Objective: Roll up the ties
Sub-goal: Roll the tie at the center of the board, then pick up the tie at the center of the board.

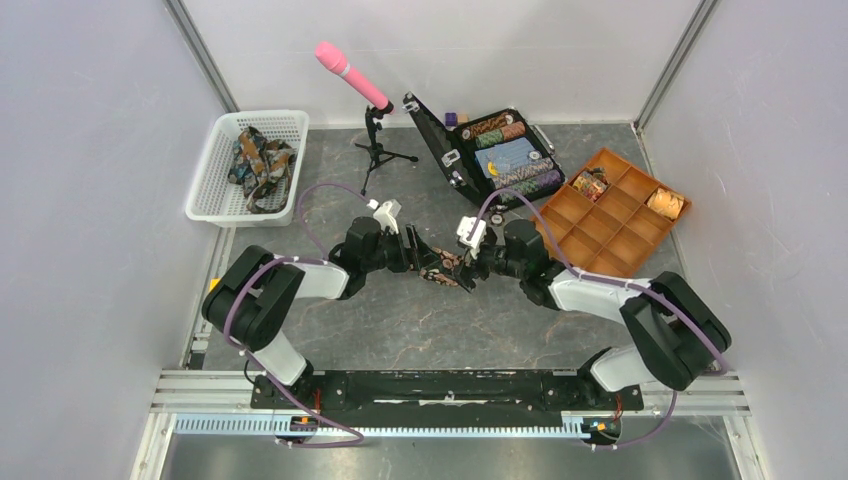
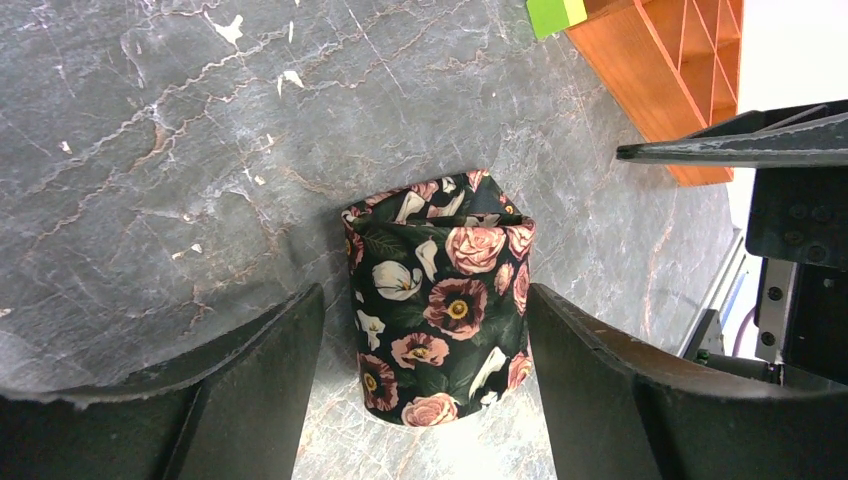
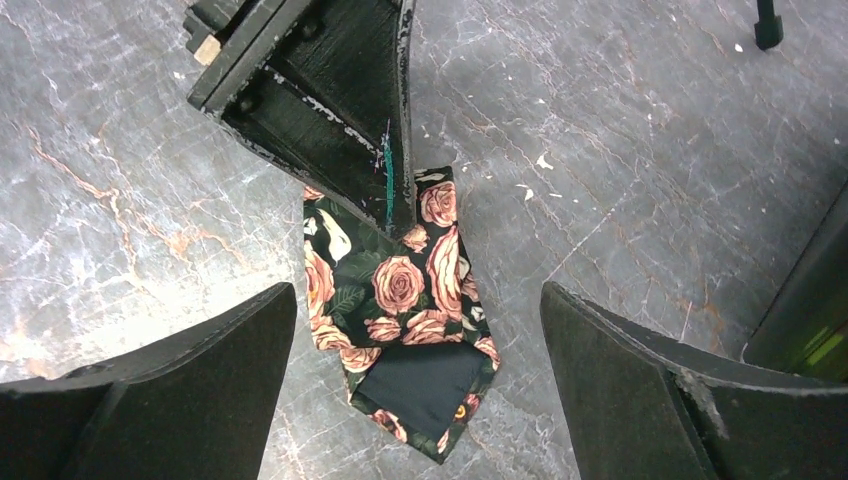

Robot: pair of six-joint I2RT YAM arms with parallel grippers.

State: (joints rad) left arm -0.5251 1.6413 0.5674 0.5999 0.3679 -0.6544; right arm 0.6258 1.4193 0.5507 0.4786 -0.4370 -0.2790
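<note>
1. Grey marbled tabletop inside a white-walled cell: an orange tray sat at the right rear. The floral tie lay on bare stone to the left of that tray, near it but not touching it.
2. The left gripper, on the side of the tie away from the tray, straddled the bundle with its jaws apart. A strip of table showed between one finger and the cloth; at the other finger I could not tell touching from just beside.
3. The right gripper, on the tray side, stood with jaws spread wide and held nothing. The tie's pointed end, dark lining up, lay between them.
4. The tie looked like a loose coil or fold; I could not tell which.
5. By its look it would be light, limp and slick, likely to spring open once released. The safest hold seemed to be across the bundle's width, squeezing all layers with the loose tip trapped, never by the tip alone.
6. Two coiled ties already sat in tray compartments. More loose ties were heaped in a white basket, well left of the tray.
</note>
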